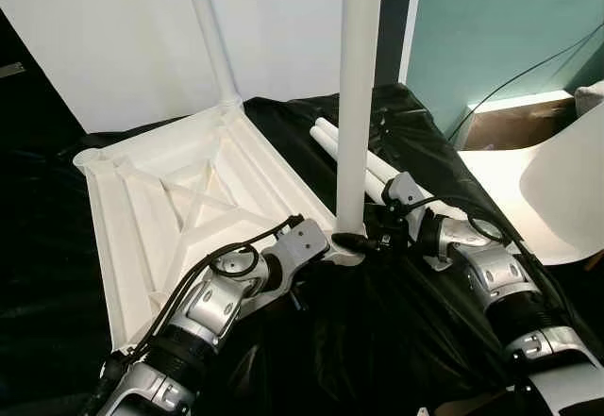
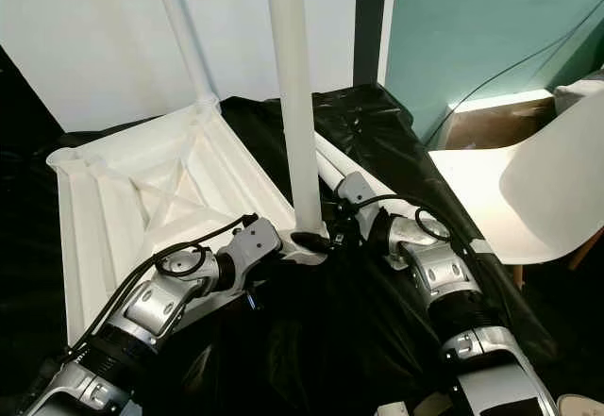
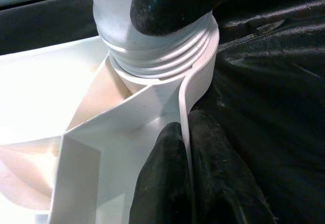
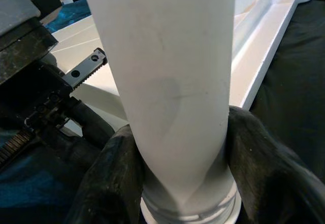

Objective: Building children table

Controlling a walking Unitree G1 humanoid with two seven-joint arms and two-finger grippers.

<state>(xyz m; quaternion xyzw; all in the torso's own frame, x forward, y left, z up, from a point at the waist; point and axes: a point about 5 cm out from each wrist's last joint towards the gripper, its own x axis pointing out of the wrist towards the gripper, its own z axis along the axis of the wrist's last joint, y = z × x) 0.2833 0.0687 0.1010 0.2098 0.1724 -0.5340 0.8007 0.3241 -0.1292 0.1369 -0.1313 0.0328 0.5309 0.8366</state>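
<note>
The white table top lies upside down on a black sheet. One white leg stands in its far corner. A second leg stands upright in the near corner socket, with several threads still showing above the socket. My right gripper is shut on this leg's base, one finger on each side of it. My left gripper is shut on the thin rim of the table top beside that socket.
Two spare white legs lie on the sheet behind my right arm. A white chair stands to the right, next to a teal wall with a hanging cable. A white panel leans behind the table top.
</note>
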